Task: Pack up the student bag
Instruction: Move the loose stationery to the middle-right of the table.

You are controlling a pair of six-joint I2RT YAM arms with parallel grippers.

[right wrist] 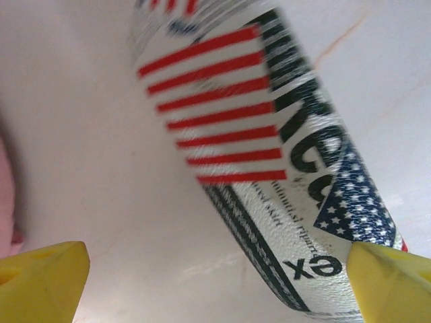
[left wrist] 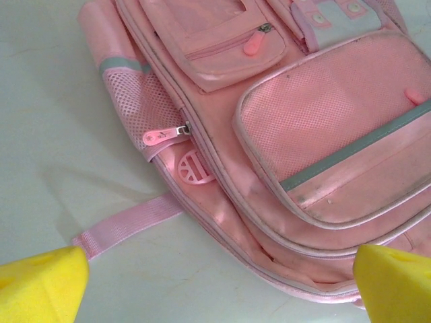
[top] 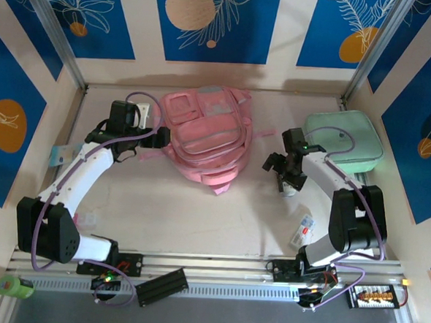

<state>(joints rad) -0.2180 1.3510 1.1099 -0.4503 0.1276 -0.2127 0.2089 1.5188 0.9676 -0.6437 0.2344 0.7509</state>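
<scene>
Wide open, the right tool (right wrist: pixel 217 282) hangs over the white flag-striped tube (right wrist: pixel 269 168); square up across it before closing, while the left tool (left wrist: pixel 219 286) gapes empty above the pink fabric backpack (top: pixel 206 139).

pink student bag (top: pixel 202 142) (grey trim), mint-green case (top: pixel 365 135)

Mint-green case (top: pixel 345 139) rear right; flag-striped tube (right wrist: pixel 236 121), perhaps cream; green tape roll (top: pixel 14 287).

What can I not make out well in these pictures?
Right wrist view: flag-printed container, blurred and cut by the edges; its lettering incomplete.
Left wrist view: student bag, cut by the top and right edges.
Top view: small white item, lower right, too small to name.
</scene>
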